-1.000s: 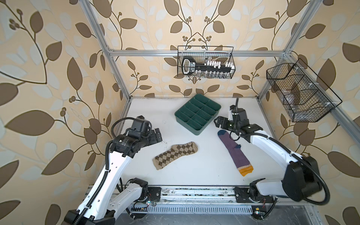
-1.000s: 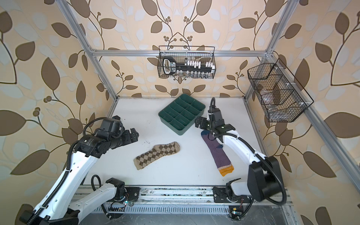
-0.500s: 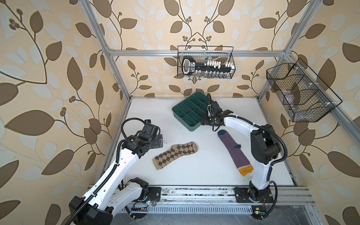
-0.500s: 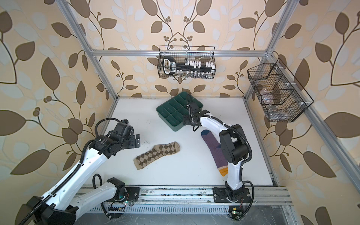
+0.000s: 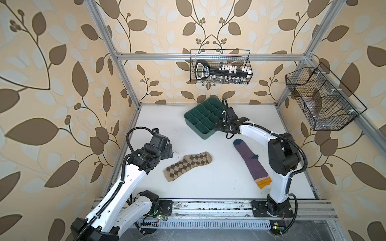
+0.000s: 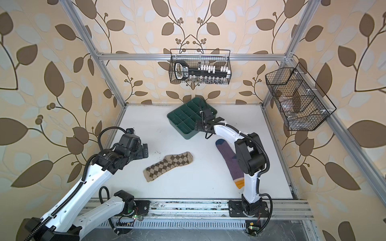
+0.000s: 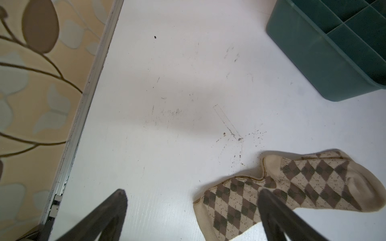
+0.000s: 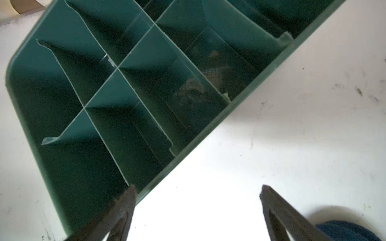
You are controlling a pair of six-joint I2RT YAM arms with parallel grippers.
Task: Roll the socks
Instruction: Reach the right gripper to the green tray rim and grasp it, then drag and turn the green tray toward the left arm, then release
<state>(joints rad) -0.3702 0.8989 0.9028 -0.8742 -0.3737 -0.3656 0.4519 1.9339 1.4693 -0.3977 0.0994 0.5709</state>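
A tan fabric sock with brown diamonds (image 5: 189, 166) lies flat toward the front left of the white table (image 5: 208, 187), a purple fabric sock (image 5: 249, 162) toward its right edge; left gripper (image 7: 192, 192) and right gripper (image 8: 197, 187) gape empty, the right just beside a green divided plastic tray (image 5: 200, 133) it may shove.

Left arm (image 5: 131, 179) and right arm (image 5: 258, 131) outstretched, jaws wide apart.

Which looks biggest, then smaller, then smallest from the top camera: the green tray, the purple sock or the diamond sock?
In a top view:
1. green tray, though the right arm hides one corner.
2 and 3. purple sock and diamond sock: too alike to rank; the purple looks a little longer.
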